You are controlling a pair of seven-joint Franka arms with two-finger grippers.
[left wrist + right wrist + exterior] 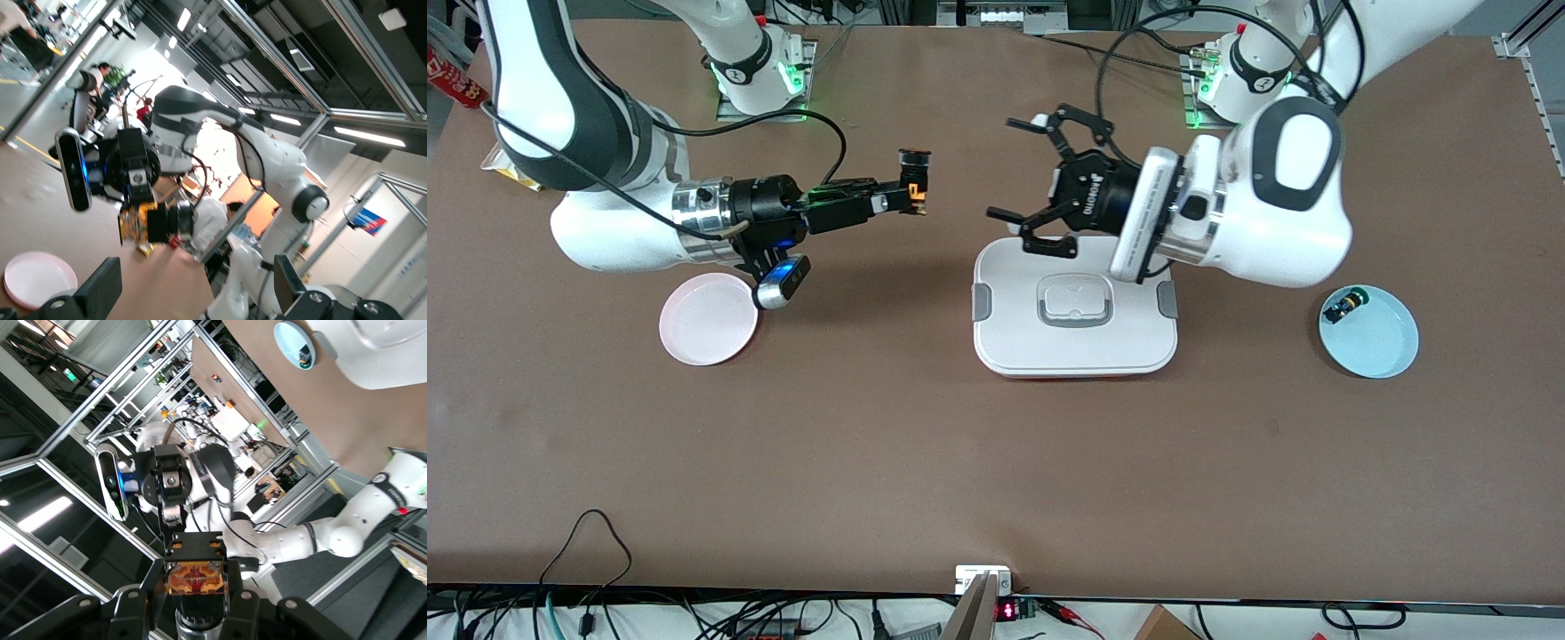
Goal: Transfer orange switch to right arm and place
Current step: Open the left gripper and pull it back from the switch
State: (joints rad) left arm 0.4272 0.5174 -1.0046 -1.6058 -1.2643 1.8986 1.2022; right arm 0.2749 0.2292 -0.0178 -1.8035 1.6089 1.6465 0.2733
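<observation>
My right gripper (pixel 907 194) is shut on the orange switch (pixel 914 178) and holds it in the air over bare table, between the pink plate (pixel 707 318) and the white box (pixel 1074 307). In the right wrist view the switch's tan-orange block (pixel 195 577) sits clamped between my right gripper's fingers (pixel 150 587). My left gripper (pixel 1009 169) is open and empty over the box's edge nearest the robots, facing the switch with a gap between them. In the left wrist view the switch (pixel 157 223) shows between my open left fingers (pixel 100 293).
A pale blue plate (pixel 1369 333) at the left arm's end holds a small black switch with a green cap (pixel 1344 307). The pink plate is empty. The white lidded box stands mid-table. Cables run along the table's edge nearest the camera.
</observation>
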